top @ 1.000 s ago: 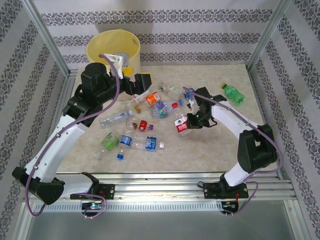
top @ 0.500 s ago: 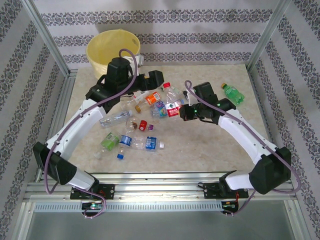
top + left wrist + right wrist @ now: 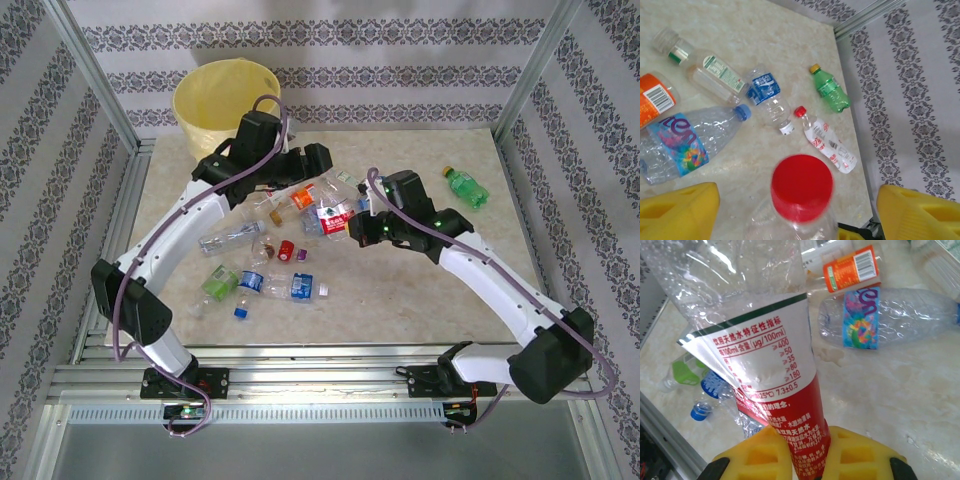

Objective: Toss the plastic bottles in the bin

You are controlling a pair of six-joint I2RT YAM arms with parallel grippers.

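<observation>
My right gripper (image 3: 807, 450) is shut on the bottom end of a crumpled clear plastic bottle (image 3: 765, 355) with a red-and-white label, holding it up over the middle of the table (image 3: 335, 215). Its red cap (image 3: 801, 186) sits between the yellow fingers (image 3: 677, 212) of my left gripper (image 3: 799, 215), which stand wide open on either side with gaps to the bottle. Seen from above, the left gripper (image 3: 313, 168) meets the right gripper (image 3: 358, 226) at mid-table. The bin (image 3: 225, 95), cream with a yellow liner, stands at the back left.
Several more bottles lie around the centre (image 3: 270, 280): a colourful-labelled one (image 3: 677, 145), an orange-labelled one (image 3: 850, 267), a blue-labelled one (image 3: 767, 95) and a flattened red-capped one (image 3: 827, 145). A green bottle (image 3: 465, 187) lies at the right. Metal frame posts and patterned walls ring the table.
The left arm swung from the bin to mid-table and its jaws have narrowed somewhat. The right gripper carried the red-labelled bottle up and leftward to meet it.
</observation>
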